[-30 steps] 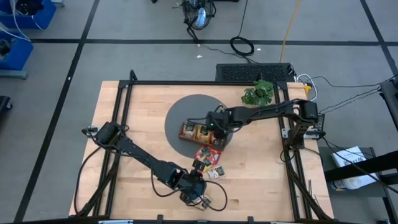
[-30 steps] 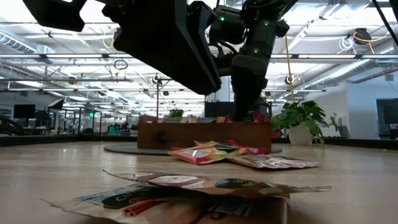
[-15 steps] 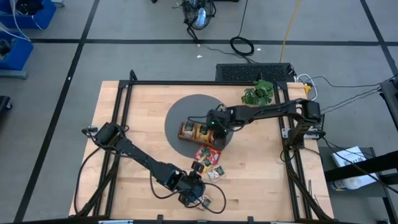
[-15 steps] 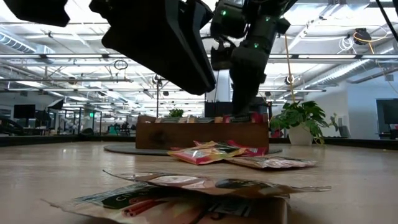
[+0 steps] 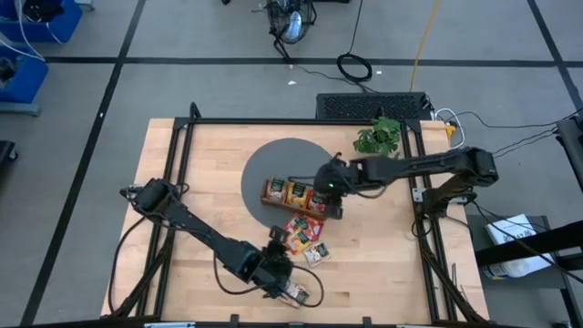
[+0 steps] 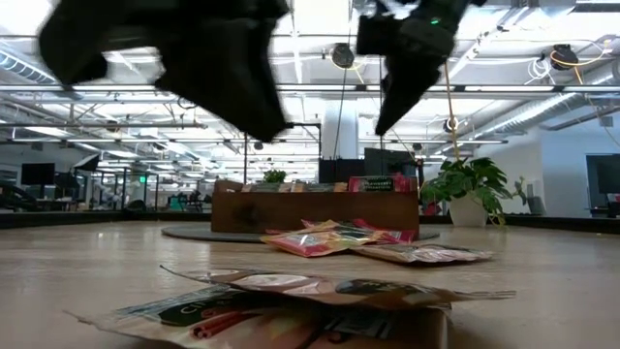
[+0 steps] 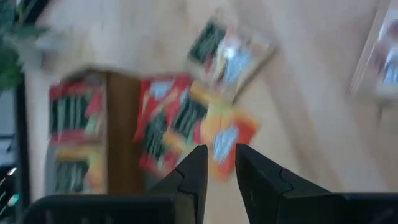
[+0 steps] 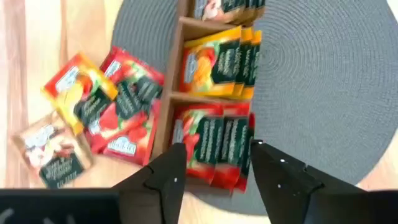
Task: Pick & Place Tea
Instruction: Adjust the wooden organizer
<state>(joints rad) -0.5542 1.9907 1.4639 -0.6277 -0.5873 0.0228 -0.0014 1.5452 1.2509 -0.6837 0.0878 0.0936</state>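
High view: the tea sachets [image 5: 303, 235] lie in two groups at the frame's centre. One group stands filed in the wooden tray [image 5: 273, 192]; red sachets [image 8: 214, 146] fill one end compartment, orange-yellow sachets [image 8: 221, 65] the middle one. The other group lies loose on the table [image 5: 191, 173] just below the tray, red, orange and dark green overlapping.

The right gripper [image 5: 332, 189] hangs above the tray's right end, fingers [image 8: 280, 177] released and spread, holding nothing. The left gripper [image 5: 275, 258] sits lower left of the loose sachets, its fingers [image 7: 189, 177] a narrow gap apart; whether they grasp anything cannot be told.

The tray rests on a round grey mat [image 5: 282, 159]. A potted plant [image 5: 379, 136] stands at the table's upper right. Cables [image 5: 355, 66] cross the grey floor beyond.
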